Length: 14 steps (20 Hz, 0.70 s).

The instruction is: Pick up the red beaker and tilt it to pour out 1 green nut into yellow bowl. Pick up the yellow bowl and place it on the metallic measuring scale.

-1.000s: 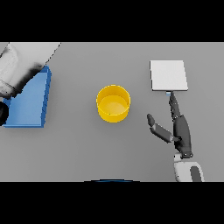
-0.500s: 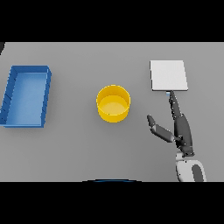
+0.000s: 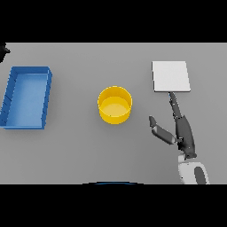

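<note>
Right hand [image 3: 184, 133] nearer yellow bowl [image 3: 115, 104], fingers straight.

Item count on the table [image 3: 80, 155]: one yellow bowl [image 3: 115, 105], one blue tray [image 3: 26, 97], one metallic measuring scale [image 3: 171, 76]. One right hand [image 3: 181, 131] is visible.

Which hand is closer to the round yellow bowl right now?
Right. The right hand lies open just right of the yellow bowl; the left hand barely shows at the far left edge, beyond the blue tray.
</note>
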Motion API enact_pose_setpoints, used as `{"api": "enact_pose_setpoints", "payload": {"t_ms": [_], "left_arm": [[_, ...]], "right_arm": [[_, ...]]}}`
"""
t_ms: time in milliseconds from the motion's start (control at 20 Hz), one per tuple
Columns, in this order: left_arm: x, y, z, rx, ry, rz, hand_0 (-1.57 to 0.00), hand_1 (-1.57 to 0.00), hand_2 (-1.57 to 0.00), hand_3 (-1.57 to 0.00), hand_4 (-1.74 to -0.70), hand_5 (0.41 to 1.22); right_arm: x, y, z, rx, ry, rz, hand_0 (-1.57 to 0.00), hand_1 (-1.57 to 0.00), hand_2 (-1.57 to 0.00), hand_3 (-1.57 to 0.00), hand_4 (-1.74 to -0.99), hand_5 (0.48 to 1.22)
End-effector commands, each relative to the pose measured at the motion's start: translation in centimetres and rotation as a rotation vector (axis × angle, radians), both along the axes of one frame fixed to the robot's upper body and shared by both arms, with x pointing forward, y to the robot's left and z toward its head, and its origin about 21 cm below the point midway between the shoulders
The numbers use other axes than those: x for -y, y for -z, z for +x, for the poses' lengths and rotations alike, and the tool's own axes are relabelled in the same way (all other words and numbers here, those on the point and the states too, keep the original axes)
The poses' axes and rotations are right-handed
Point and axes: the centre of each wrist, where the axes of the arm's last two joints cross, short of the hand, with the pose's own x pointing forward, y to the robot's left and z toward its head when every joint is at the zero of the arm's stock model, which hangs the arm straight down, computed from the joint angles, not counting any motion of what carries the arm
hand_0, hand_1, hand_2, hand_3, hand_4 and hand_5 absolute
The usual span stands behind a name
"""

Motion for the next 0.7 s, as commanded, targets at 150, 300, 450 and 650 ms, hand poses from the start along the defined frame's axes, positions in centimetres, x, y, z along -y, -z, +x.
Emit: {"api": "enact_pose_setpoints", "payload": {"t_ms": [150,300,450,650], "left_arm": [[-0.2,3.6,-2.7,-0.047,-0.051,-0.070,-1.57,-1.57,-1.57,-1.45,-1.74,1.221],[-0.1,5.2,-3.7,-0.059,-0.079,-0.093,-1.57,-1.57,-1.57,-1.51,-1.74,1.221],[0.3,6.5,-4.5,-0.087,-0.097,-0.100,-1.57,-1.57,-1.57,-1.54,-1.74,1.117],[0.0,7.0,-5.0,-0.145,-0.092,-0.068,-1.57,-1.57,-1.57,-1.50,-1.53,0.865]], "right_arm": [[0.1,0.1,0.3,-0.003,0.011,0.011,0.00,0.00,0.00,0.00,-1.218,0.664],[-0.1,0.4,0.0,0.001,-0.002,0.004,0.00,0.00,0.00,0.00,-1.217,0.666],[0.3,0.5,-0.1,-0.001,-0.005,-0.011,0.00,0.00,0.00,0.00,-1.207,0.665],[-0.2,0.6,-0.2,0.005,-0.007,-0.003,0.00,0.00,0.00,0.00,-1.197,0.664]]}}
